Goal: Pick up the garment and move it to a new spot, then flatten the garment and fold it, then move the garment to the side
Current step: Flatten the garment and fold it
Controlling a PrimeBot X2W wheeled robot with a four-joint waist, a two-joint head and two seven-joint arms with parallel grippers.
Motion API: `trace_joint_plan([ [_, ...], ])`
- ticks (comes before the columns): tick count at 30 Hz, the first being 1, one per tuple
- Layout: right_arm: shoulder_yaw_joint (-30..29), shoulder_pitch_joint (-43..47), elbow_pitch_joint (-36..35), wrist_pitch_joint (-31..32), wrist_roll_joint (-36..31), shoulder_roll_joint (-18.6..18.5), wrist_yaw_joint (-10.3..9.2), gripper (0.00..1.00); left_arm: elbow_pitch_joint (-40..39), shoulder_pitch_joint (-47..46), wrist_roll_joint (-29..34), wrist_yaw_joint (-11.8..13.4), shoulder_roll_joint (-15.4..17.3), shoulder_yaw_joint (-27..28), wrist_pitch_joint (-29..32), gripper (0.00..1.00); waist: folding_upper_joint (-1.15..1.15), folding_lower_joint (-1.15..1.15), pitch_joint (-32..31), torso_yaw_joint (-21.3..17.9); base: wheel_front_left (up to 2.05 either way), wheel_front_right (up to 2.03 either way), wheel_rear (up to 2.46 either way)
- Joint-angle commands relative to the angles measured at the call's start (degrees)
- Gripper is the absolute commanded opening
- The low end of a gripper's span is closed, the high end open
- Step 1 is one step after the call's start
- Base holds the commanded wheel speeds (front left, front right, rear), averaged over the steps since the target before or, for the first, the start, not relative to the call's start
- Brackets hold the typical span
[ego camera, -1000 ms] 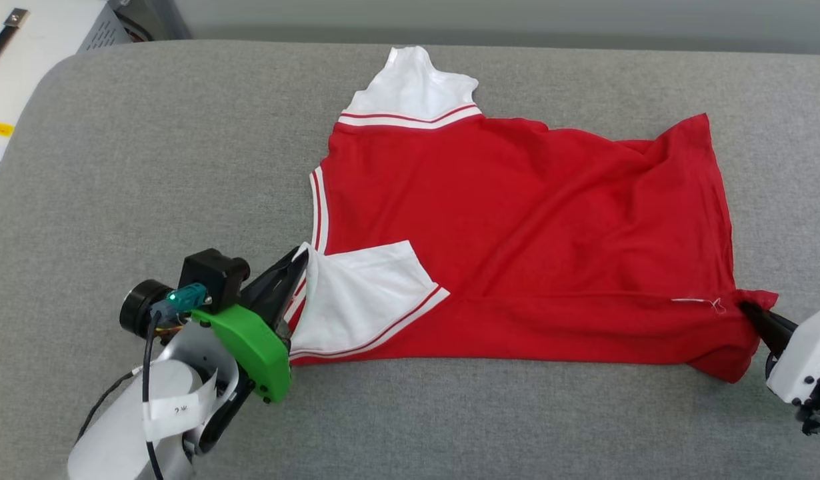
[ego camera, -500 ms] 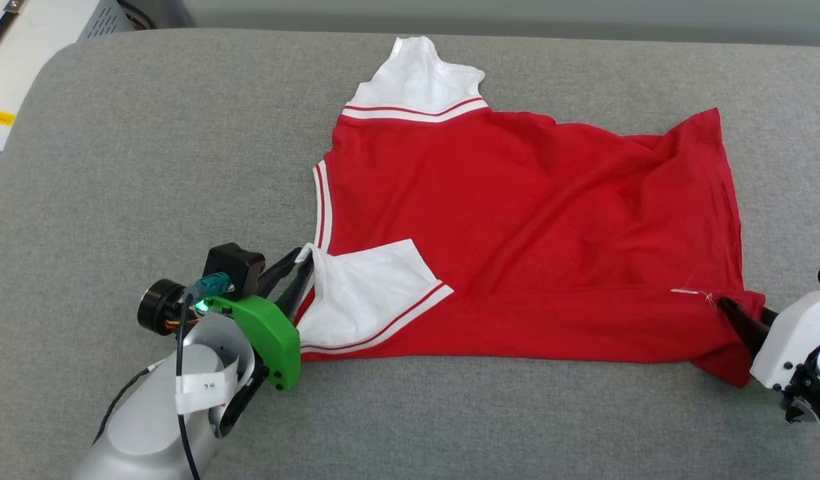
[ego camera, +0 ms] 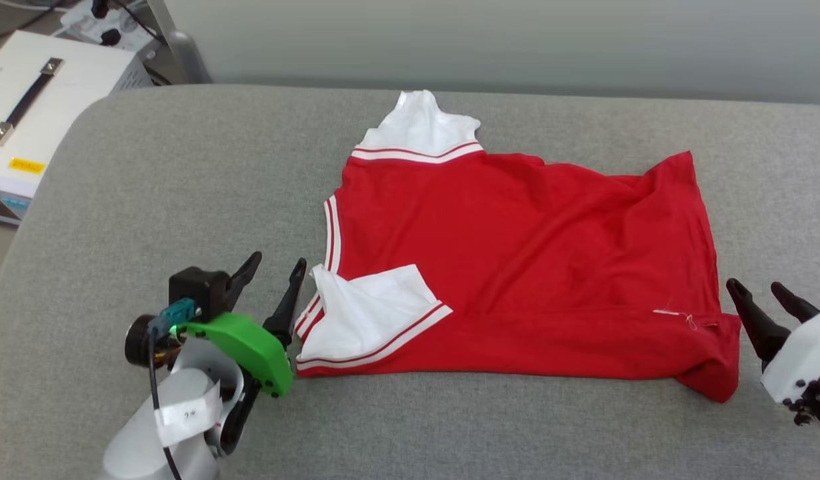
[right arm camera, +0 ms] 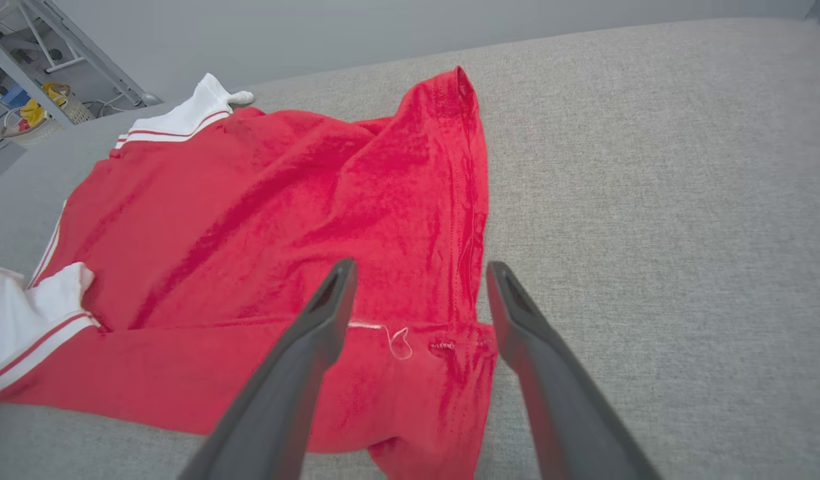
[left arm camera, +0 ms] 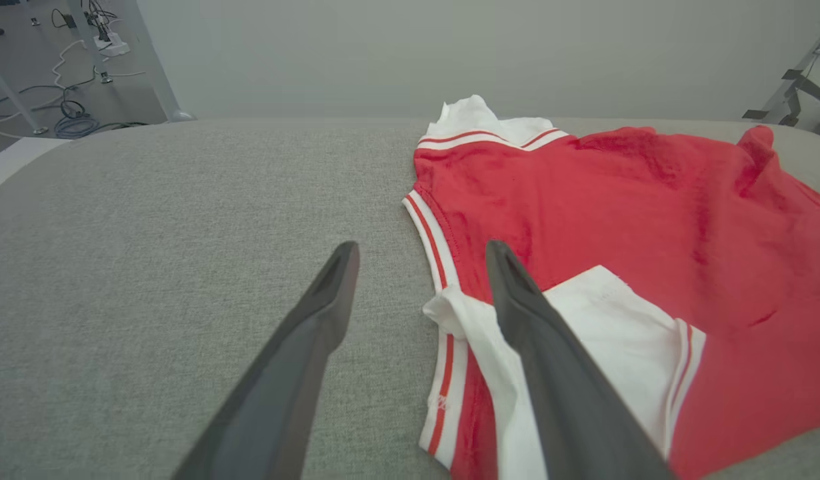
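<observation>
Garment [ego camera: 517, 267] right of centre, grey surface [ego camera: 150, 187] leftward

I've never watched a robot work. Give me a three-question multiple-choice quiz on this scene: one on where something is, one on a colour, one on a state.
1. Which part of the shirt lies nearest the left gripper?
A. the red hem
B. the folded-in white sleeve
C. a pocket

2. What colour is the surface under the shirt?
A. grey
B. blue
C. brown

3. How do the left gripper and the right gripper stand?
A. both shut on the shirt
B. left open, right shut
C. both open, holding nothing

Answers:
1 B: in the head view that sleeve lies right beside the left gripper.
2 A: grey fabric shows all around the shirt.
3 C: each gripper's jaws stand spread apart, pinching no cloth.
</observation>
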Motion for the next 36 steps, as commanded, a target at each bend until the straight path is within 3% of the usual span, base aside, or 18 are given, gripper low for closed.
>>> trace_joint_plan([
  [1,-0.25,1.58,-1.38,-0.76,-0.40,-0.13,-0.04,1.00,-1.51,1.87,-0.62,0.61,0.13,0.66,-0.42,1.00,0.00,0.00,-1.59,-0.26,0.00,0.00,0.00],
  [4,-1.40,4.04,-4.44,-0.97,-1.59,0.35,-0.04,1.00,-4.79,5.44,-2.23,0.92,0.64,1.04,0.65,1.00,0.00,0.00,-1.96,-0.37,0.00,0.00,0.00],
  [8,-2.65,7.15,-8.34,0.24,-3.68,1.77,-0.04,1.00,-10.47,9.44,-3.35,3.09,1.89,1.06,3.52,1.00,0.00,0.00,-1.75,-0.46,0.00,0.00,0.00],
  [19,-4.74,10.92,-14.82,4.11,-8.21,7.94,-0.04,1.00,-22.11,16.11,-6.54,10.06,6.04,-1.42,21.01,1.00,0.00,0.00,1.40,-1.84,0.00,0.00,0.00],
  [26,-4.55,10.26,-15.48,4.34,-8.13,8.67,-0.04,1.00,-22.62,15.32,-5.95,14.27,6.15,-0.28,22.28,1.00,0.00,0.00,3.33,-2.97,0.00,0.00,0.00],
  [36,-4.23,9.45,-15.61,4.34,-8.26,8.51,-0.04,1.00,-18.49,13.02,-5.47,15.65,5.25,-0.70,23.49,1.00,0.00,0.00,5.80,-3.80,0.00,0.00,0.00],
])
